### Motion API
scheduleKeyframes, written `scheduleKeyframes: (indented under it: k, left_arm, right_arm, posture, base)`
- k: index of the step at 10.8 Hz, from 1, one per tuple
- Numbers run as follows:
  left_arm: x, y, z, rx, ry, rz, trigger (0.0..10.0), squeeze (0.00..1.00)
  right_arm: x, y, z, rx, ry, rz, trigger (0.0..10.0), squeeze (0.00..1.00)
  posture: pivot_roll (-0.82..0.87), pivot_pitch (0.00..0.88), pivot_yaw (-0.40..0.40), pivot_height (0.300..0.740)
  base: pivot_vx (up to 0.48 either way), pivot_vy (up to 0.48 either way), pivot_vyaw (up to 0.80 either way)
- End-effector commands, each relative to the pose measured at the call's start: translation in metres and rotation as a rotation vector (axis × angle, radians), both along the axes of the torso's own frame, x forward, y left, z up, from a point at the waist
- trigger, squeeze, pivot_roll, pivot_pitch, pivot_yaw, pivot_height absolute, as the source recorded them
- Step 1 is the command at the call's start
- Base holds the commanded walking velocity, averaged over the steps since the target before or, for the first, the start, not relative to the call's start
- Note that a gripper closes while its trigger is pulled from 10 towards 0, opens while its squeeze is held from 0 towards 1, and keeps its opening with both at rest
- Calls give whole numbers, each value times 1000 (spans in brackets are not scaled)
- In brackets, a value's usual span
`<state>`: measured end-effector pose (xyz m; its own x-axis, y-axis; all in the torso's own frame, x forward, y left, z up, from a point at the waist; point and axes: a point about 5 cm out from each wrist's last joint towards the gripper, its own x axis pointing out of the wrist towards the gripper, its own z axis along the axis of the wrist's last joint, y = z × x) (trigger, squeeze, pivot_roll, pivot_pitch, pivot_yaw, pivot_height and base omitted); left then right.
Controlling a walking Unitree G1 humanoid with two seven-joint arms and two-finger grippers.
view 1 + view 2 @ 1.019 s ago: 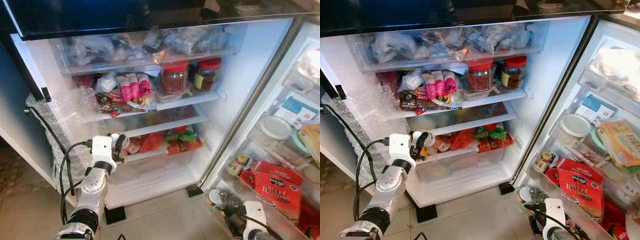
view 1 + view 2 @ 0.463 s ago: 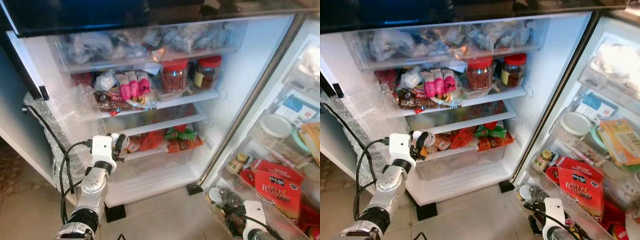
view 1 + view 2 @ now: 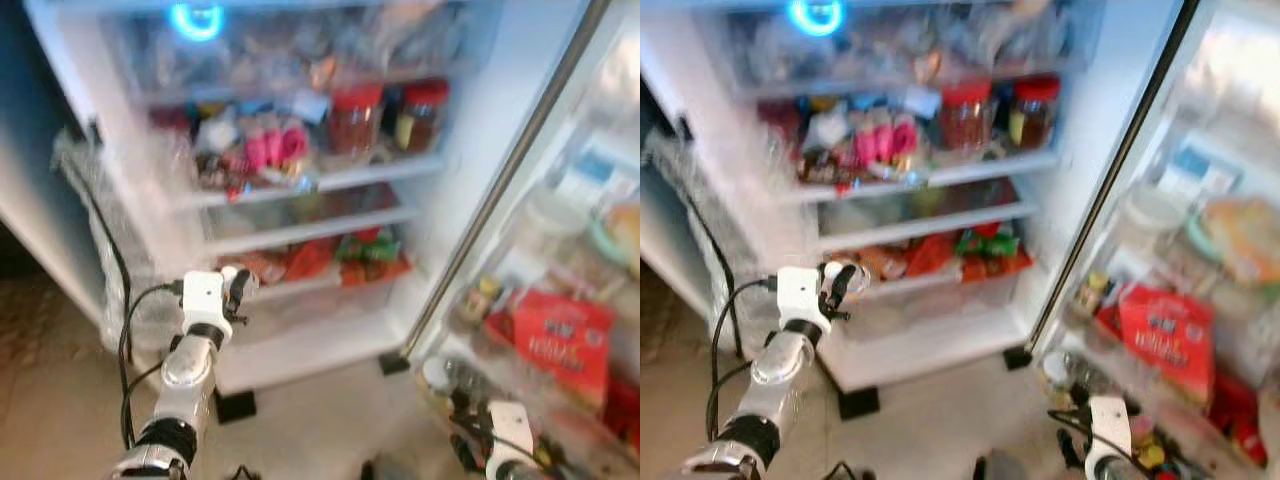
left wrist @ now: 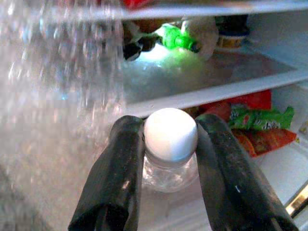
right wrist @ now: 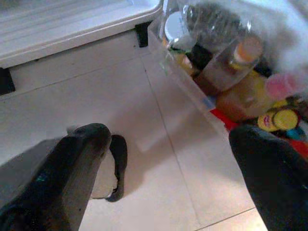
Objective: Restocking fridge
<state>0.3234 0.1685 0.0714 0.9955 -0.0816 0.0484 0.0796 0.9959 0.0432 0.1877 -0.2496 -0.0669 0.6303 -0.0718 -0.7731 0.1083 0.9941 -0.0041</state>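
Left gripper (image 4: 168, 144) clamps our small clear white-capped bottle (image 4: 170, 137), lower-left, aimed at open white fridge (image 3: 470, 150) shelves | right gripper (image 5: 168, 159) wide, empty, idle lower-right

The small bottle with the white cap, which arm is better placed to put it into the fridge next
Left. The left pincer is shut on the bottle, raised in front of the fridge shelves. The right pincer is open and empty, low over the floor by the door bins.
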Motion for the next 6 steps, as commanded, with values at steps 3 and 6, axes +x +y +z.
scheduleKeyframes:
  k: [3, 6]
  left_arm:
    - [2, 12, 8, 20, -25, 11, 10000, 0]
    - [1, 22, 9, 41, -22, 19, 10000, 0]
  right_arm:
    - [-4, 6, -2, 17, -52, -13, 10000, 0]
    - [-6, 17, -3, 36, -122, 21, 10000, 0]
  posture:
    - [-135, 105, 16, 647]
    - [-143, 130, 50, 647]
  base:
    - [0, 0, 0]
    - [0, 0, 0]
